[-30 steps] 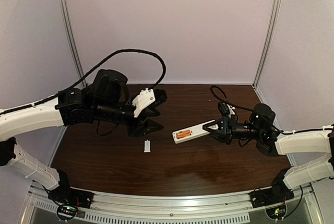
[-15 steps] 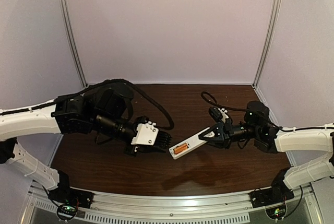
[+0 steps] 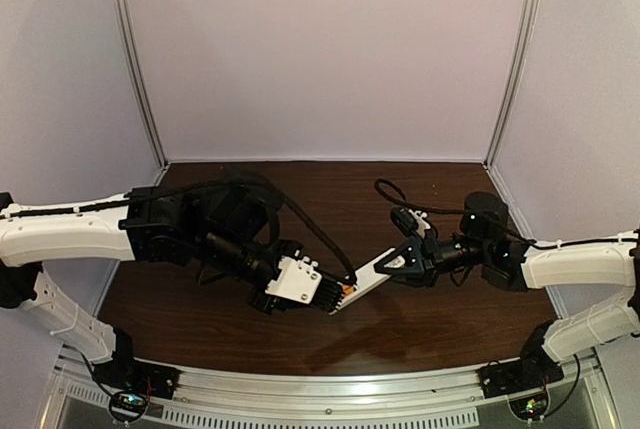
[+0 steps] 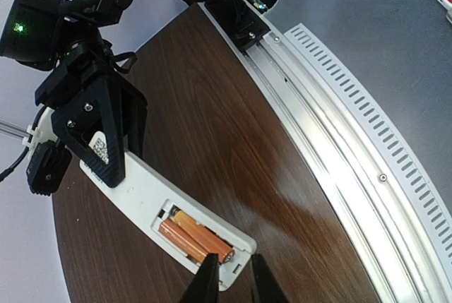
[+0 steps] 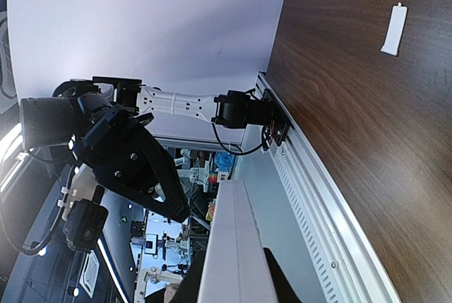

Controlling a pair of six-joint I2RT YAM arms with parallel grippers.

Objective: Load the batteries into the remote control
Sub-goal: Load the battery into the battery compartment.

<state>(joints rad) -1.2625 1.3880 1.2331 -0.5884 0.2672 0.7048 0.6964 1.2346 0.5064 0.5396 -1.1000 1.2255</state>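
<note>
The remote control (image 3: 368,277) is a slim white handset held tilted above the table, battery bay facing up. Both orange batteries (image 4: 194,236) lie side by side in the open bay; from above they show as an orange spot (image 3: 346,290). My right gripper (image 3: 402,260) is shut on the remote's far end, its black finger (image 4: 99,140) lying across the back. In the right wrist view the remote (image 5: 233,243) runs out between the right gripper (image 5: 233,269). My left gripper (image 4: 235,282) has its jaws close together around the remote's bay-end corner, one finger (image 4: 205,278) by a battery tip.
A small white cover plate (image 5: 393,29) lies flat on the brown table (image 3: 420,319); from above the left arm hides it. A metal rail (image 4: 339,126) runs along the table's near edge. The left arm (image 3: 200,239) stretches low across the left half of the table.
My left arm swung from the back left to the remote's bay end, and its jaws closed. The right arm raised and tilted the remote toward the left.
</note>
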